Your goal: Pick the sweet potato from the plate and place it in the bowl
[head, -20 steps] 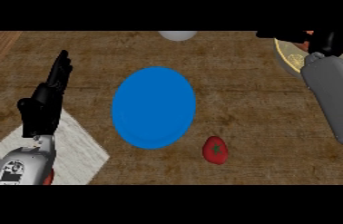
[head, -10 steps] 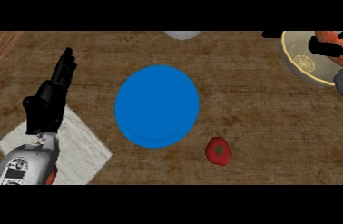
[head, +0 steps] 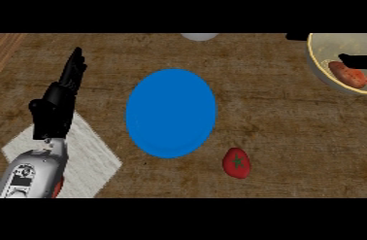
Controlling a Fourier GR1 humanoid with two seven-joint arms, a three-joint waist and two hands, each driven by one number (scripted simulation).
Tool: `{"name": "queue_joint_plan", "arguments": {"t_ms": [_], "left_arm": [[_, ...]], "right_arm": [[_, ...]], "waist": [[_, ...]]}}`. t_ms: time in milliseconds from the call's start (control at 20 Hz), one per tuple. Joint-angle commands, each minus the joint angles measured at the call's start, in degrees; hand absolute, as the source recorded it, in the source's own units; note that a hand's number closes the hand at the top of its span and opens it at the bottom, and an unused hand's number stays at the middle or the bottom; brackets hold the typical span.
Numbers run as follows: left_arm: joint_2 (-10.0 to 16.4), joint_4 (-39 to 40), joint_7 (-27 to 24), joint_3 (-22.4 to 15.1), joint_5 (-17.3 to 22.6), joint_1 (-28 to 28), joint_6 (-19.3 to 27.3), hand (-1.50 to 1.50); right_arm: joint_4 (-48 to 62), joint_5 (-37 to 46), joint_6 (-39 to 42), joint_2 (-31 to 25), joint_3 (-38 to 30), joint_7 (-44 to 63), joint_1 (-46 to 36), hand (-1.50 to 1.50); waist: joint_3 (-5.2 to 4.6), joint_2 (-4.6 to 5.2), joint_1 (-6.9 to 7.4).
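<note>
sweet potato [head: 349,75] lies in the bowl [head: 326,47] at the far right edge, well apart from the blue plate [head: 171,112].
right hand [head: 353,59] shows only as black bits just above the potato, grip can't tell. left hand [head: 54,105] rests at left, fingers spread straight, holding nothing. tomato [head: 237,162] on the bench [head: 287,117] near the plate.

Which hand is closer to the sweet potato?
The right hand. It shows right beside the sweet potato, at the bowl. The left hand rests far off, on the other side of the blue plate.
</note>
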Motion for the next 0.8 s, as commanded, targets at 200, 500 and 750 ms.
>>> {"name": "queue_joint_plan", "arguments": {"t_ms": [200,500,750], "left_arm": [[1.0,0.2,-2.0,1.5,1.0,1.3,-1.3,0.00],[0.4,1.6,-1.8,2.5,1.1,0.9,-1.1,0.00],[1.8,-0.4,-0.8,3.8,1.7,2.5,-2.6,0.00]], "right_arm": [[-1.0,-9.4,3.7,-0.6,-9.7,-16.9,2.8,-1.50],[1.4,-14.0,7.4,-2.2,-15.1,-23.2,4.4,-1.50],[1.0,-18.2,14.3,-3.7,-18.6,-26.2,6.7,-1.50]], "waist": [[-0.01,-0.22,0.00],[-0.21,-0.81,-1.34],[-0.31,-1.43,-2.26]]}}
